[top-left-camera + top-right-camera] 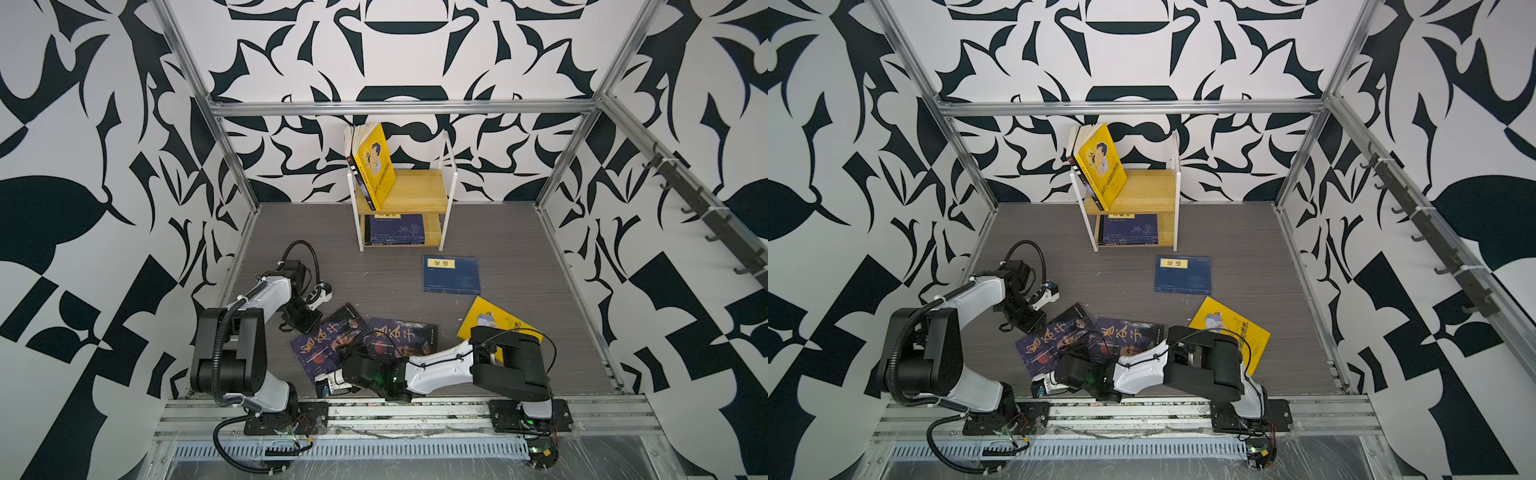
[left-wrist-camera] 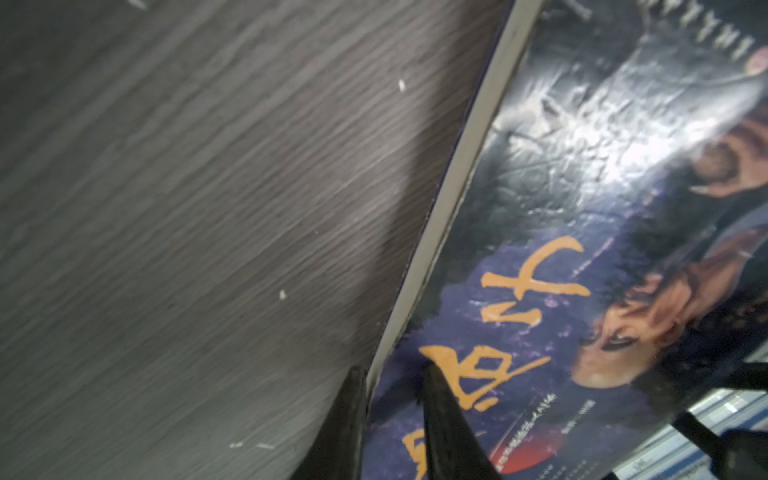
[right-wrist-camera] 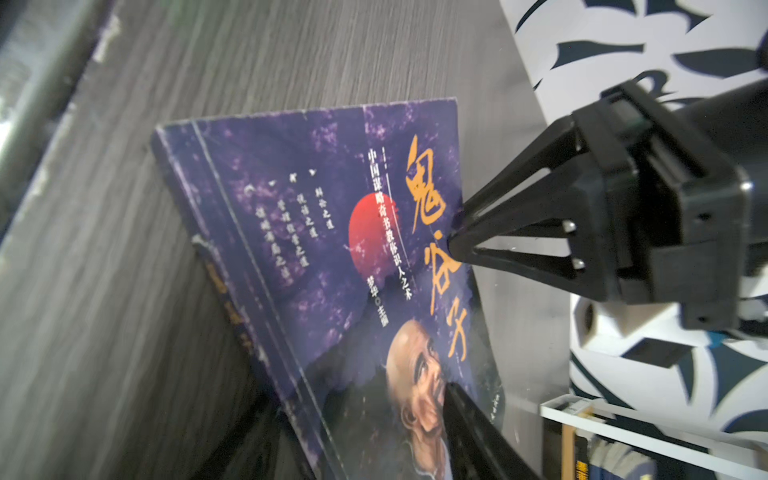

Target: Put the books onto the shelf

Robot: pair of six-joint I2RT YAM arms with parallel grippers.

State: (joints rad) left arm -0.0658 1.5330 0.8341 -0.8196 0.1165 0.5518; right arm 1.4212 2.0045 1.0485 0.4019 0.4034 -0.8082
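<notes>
Pinching calligraphy book (image 3: 291,208) edge at 6 o'clock with left gripper (image 3: 456,226) clamped, straddling it with right gripper (image 3: 361,403) spread. Counting four off the shelf (image 1: 419,191) at 12: two calligraphy, one navy (image 1: 451,276), one yellow (image 1: 490,322).

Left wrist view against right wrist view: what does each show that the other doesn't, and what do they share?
Only the left wrist view: the white page edge of the portrait book up close, and the left gripper seen from its own wrist, with its fingers either side of it. Only the right wrist view: that gripper from outside, pinching the book's raised edge; the cover's red disc, the spine, a corner of the shelf. Both: the same book, its orange calligraphy, the grey table.
</notes>
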